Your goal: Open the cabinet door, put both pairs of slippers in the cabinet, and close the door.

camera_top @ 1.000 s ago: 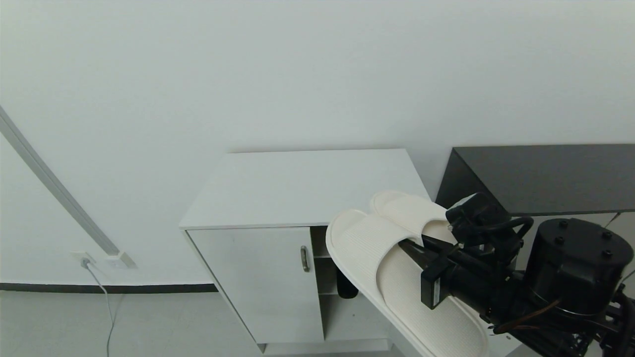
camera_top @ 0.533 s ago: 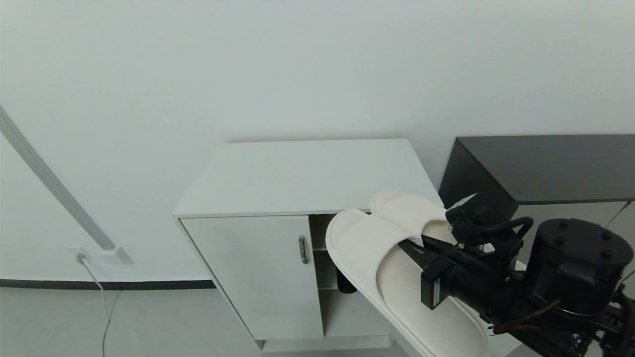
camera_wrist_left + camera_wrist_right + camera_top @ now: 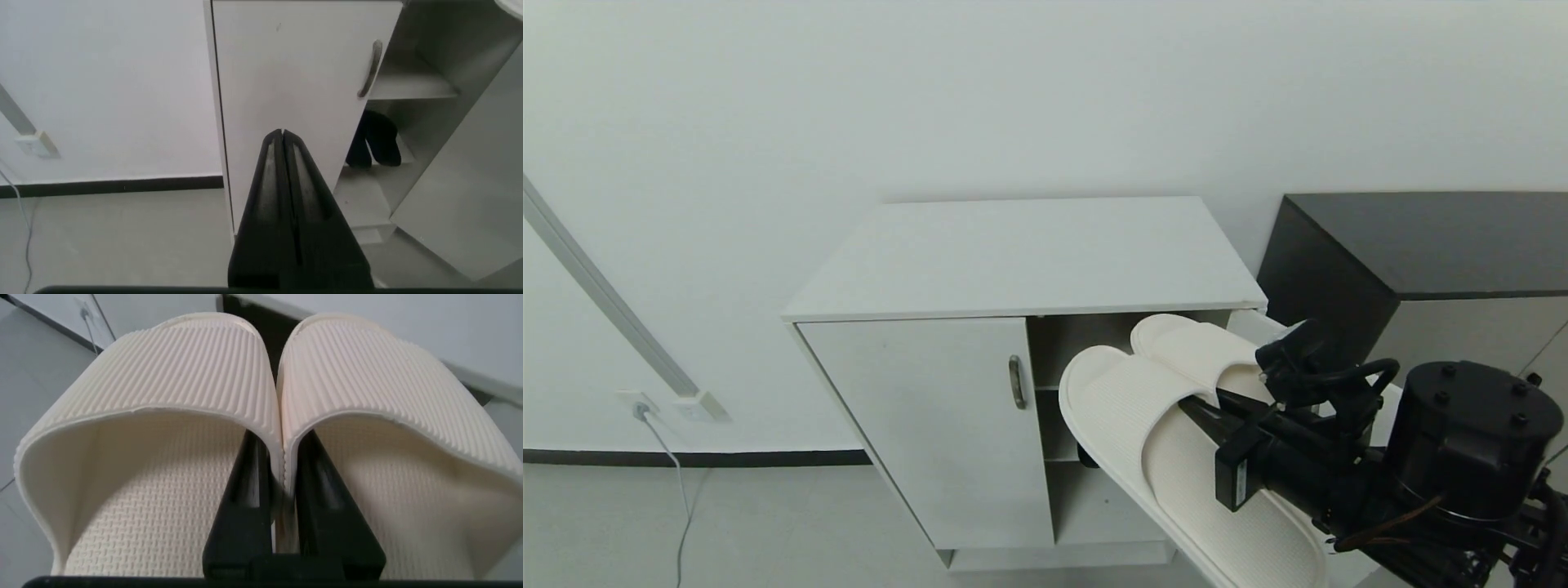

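Observation:
A white cabinet [image 3: 1029,253] stands against the wall, its left door [image 3: 931,425] closed and its right door [image 3: 474,180] swung open. On the lower shelf inside stands a dark pair of slippers [image 3: 376,139], partly hidden in the head view [image 3: 1085,454]. My right gripper [image 3: 1201,404] is shut on a pair of white slippers [image 3: 1127,392], held in front of the open half. In the right wrist view one finger sits inside each white slipper [image 3: 163,400], pinching the inner walls together at the gripper [image 3: 282,469]. My left gripper [image 3: 282,139] is shut on nothing, low before the closed door [image 3: 286,65].
A black table [image 3: 1421,237] stands right of the cabinet, close to the open door. A wall socket with a cable [image 3: 637,404] and a slanted grey rail [image 3: 596,302] are on the wall at the left. Bare grey floor [image 3: 727,523] lies before the cabinet.
The camera has moved: the cabinet now looks larger and higher, with more of its open half showing. The right arm with the white slippers keeps the same pose.

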Controlling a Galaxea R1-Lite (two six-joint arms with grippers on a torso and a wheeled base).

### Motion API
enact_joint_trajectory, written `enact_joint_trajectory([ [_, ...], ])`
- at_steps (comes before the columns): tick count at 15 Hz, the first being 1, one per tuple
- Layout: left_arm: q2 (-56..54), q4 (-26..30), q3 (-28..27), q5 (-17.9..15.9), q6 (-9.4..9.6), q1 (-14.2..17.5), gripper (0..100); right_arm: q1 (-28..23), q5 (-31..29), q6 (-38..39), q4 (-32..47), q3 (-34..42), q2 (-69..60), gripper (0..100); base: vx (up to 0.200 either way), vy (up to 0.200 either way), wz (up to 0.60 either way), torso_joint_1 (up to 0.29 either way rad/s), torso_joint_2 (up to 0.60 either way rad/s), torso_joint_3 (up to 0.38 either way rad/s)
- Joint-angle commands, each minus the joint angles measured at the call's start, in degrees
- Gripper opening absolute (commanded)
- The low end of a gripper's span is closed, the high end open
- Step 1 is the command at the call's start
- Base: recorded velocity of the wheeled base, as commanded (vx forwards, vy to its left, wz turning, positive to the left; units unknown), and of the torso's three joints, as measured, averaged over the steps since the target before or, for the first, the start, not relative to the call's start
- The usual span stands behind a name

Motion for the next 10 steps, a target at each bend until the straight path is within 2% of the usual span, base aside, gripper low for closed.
enact_joint_trajectory([
  [1, 0.0, 0.0, 0.0, 0.0, -0.01, 0.0, 0, 0.0, -0.1, 0.0, 0.0, 0.1, 0.2, 0, 0.0, 0.0, 0.0, -0.227, 0.55, 0.325],
  [10, 0.0, 0.0, 0.0, 0.0, -0.01, 0.0, 0, 0.0, 0.0, 0.0, 0.0, 0.4, 0.1, 0, 0.0, 0.0, 0.0, -0.194, 0.52, 0.321],
])
